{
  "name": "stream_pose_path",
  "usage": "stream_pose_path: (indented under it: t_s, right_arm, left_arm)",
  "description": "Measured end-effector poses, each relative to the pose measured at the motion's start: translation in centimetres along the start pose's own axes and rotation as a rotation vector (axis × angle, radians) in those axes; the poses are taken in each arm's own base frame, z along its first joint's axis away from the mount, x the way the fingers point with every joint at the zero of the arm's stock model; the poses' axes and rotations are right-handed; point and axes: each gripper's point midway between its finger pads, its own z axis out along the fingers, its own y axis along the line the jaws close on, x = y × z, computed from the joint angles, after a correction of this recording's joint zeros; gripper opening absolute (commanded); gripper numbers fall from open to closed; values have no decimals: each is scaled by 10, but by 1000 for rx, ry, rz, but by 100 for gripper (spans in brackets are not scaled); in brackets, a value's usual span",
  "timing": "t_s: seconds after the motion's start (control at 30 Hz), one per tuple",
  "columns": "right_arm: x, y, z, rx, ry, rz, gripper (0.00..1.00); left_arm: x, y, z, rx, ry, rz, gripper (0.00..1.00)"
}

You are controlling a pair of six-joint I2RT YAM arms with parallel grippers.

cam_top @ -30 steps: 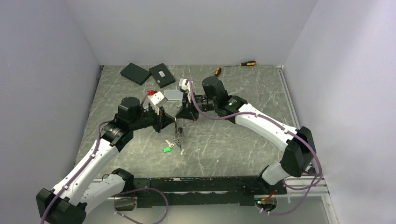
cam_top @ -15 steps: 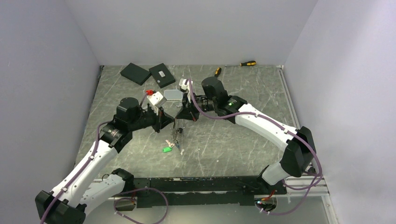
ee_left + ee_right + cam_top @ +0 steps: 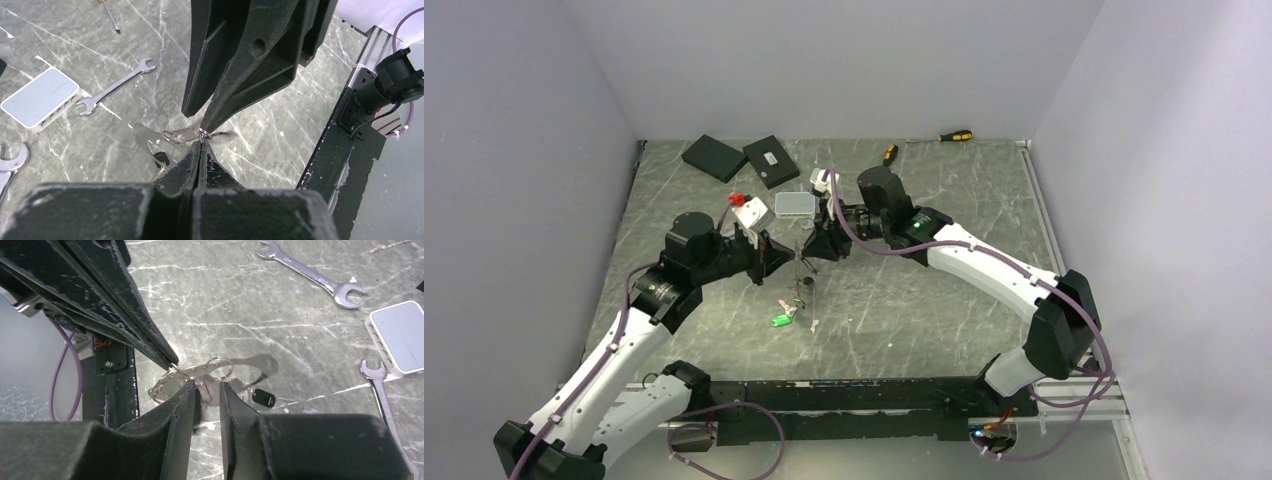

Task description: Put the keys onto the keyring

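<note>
The keyring point(image 3: 800, 264), a thin wire loop, hangs edge-on between both grippers above the middle of the table. My left gripper point(image 3: 201, 142) is shut on its wire point(image 3: 202, 134), with small split rings threaded beside the tips. A bunch of keys point(image 3: 802, 290) dangles under it, including a black tag point(image 3: 263, 398). My right gripper point(image 3: 206, 386) faces the left one with its jaws parted. A silver key head point(image 3: 205, 388) sits loosely between its fingers. A green-headed key point(image 3: 779, 320) lies on the table below the bunch.
Two spanners point(image 3: 310, 275) point(image 3: 385, 400) and a white box point(image 3: 400, 335) lie behind the grippers. Two black boxes point(image 3: 714, 157) point(image 3: 771, 160) and two screwdrivers point(image 3: 954, 135) point(image 3: 890, 153) sit along the back. The black base rail point(image 3: 345, 160) runs across the near edge.
My right gripper's jaws have parted from shut. The left arm has drawn back a little to the left, and the hanging keys have risen slightly.
</note>
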Motion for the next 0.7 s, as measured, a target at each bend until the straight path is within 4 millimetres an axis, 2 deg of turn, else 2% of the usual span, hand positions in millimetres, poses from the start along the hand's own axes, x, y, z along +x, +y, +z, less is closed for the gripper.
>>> stream_pose_path:
  t_s: [0.4,0.53,0.7]
  right_arm:
    - [5,-7,0,14,-12,12,26]
    - [5,-7,-2,20,-13,16,37]
    - [10,-21,-3,109,-7,30,55]
  left_arm:
    - [-5,-3,-4,0,-21,12,0]
    - [-4,-1,-4,-10,-16,16,0]
    - [1,14,-14,-107,0,55,0]
